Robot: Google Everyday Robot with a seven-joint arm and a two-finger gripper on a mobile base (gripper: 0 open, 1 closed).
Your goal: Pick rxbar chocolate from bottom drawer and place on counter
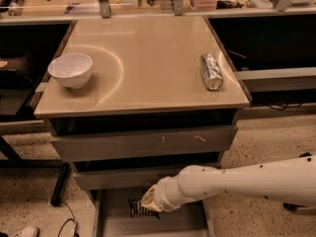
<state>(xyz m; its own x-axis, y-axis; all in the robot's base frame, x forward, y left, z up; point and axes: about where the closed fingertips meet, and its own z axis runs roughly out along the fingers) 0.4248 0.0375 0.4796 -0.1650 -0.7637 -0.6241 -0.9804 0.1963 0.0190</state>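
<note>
The bottom drawer (170, 224) is pulled open below the two upper drawers, and part of its grey floor shows. My white arm reaches in from the right, and the white gripper (140, 209) hangs low over the drawer's left part, close to the floor. The rxbar chocolate is in view, held at the gripper's fingertips. The beige counter (148, 48) spreads out above the drawers.
A white bowl (71, 69) stands at the counter's left. A silver can (211, 71) lies on its side at the right. The two upper drawers (143, 143) are shut. Dark shelving flanks the unit, cables lie on the speckled floor at lower left, and clutter lines the back.
</note>
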